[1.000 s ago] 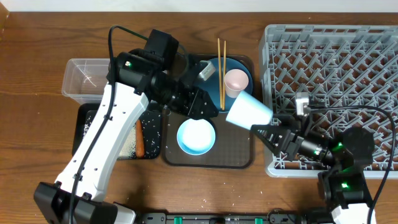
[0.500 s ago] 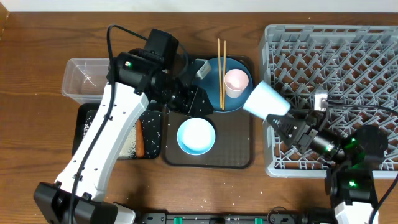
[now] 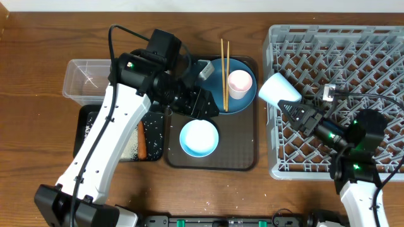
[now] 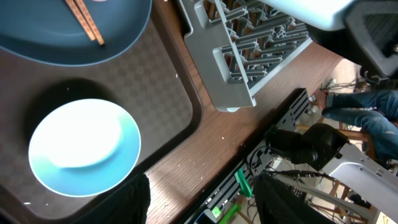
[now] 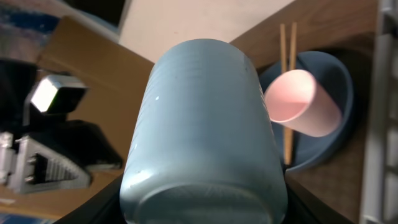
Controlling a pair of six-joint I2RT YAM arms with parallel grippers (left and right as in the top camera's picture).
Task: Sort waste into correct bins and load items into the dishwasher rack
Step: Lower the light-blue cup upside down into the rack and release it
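Grips the blue cup tilted in the right fingers over the rack's edge, with the left fingers apart and empty above the tray, just beside the bowl.

Table: brown wood, visible grain, slight sheen. Serving tray: dark, fine checkered texture, matt. Rack right of tray: grey matt plastic. Light blue cup in my right hand: smooth, matt. Bowl on tray: glossy. Chopsticks: bare wood. Tub left of tray: clear plastic.
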